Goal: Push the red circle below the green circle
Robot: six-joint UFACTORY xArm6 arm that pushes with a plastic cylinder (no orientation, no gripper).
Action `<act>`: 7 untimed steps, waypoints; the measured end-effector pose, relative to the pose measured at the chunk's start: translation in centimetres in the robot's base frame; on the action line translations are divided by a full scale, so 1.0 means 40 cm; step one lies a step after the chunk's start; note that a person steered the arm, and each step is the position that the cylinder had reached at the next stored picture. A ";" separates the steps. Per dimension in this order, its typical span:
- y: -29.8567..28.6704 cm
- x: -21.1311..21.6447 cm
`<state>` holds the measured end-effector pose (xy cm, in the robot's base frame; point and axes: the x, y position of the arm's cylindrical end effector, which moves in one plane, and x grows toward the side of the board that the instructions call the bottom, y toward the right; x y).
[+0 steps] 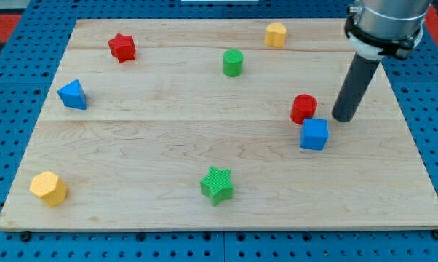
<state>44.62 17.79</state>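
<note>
Tip right of red circle, seemingly apart

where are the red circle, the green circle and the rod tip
red circle (303, 108), camera view, on its front side wall
green circle (233, 62), camera view, on its side wall
my tip (343, 118), camera view, on the rod's very end

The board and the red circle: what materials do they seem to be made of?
The board looks like pale wood with a matte finish: grain lines and plank seams run across it. The red circle, left of my tip, looks like plastic, possibly 3D-printed: uniform colour, slight sheen.
</note>
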 end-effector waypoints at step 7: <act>-0.220 -0.142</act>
<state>38.96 9.00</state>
